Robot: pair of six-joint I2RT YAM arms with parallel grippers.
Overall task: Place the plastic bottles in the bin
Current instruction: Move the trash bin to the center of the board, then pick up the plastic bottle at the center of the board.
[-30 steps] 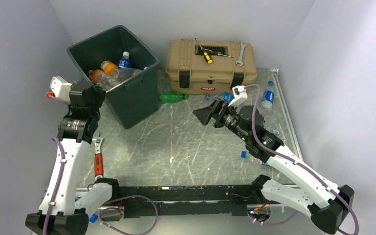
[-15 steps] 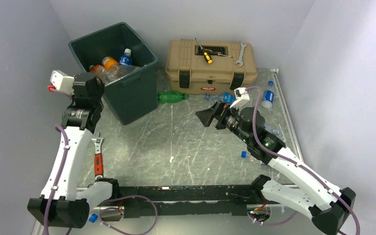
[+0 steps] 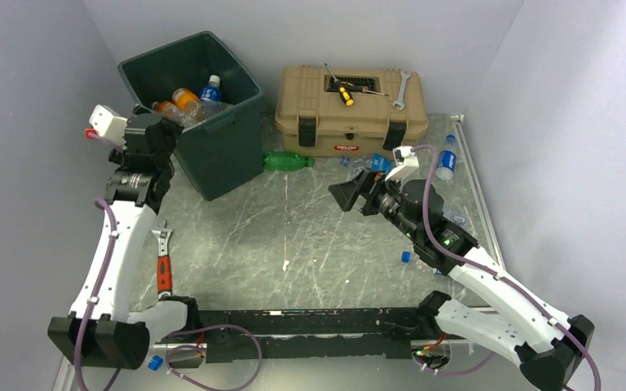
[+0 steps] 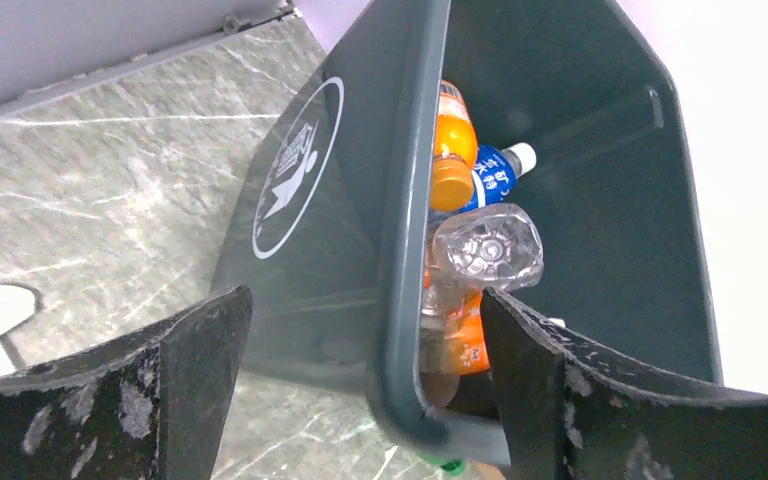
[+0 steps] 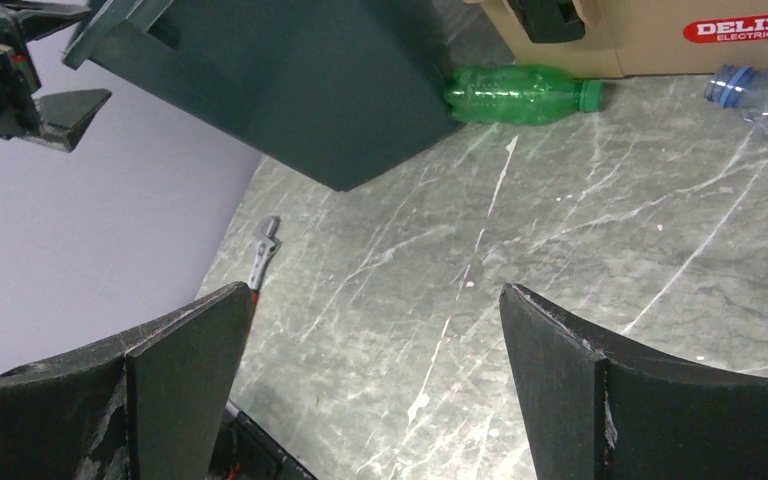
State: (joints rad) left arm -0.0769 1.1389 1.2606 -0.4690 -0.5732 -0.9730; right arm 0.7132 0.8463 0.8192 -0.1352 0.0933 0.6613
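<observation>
Over the bin [image 3: 220,155] rim, left tool [image 4: 360,305] apart and empty, bottles [image 4: 485,245] inside, right tool [image 5: 375,300] spread wide, green bottle [image 5: 520,93] against bin.

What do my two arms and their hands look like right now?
The left arm and right arm have white shells, black joints and a purple cable alongside. The left hand and right hand are black, with broad wedge-shaped fingers flecked with pale scuffs and a white camera block behind.

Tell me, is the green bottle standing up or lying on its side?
On its side: the green bottle lies flat on the table, base beside the bin.
</observation>
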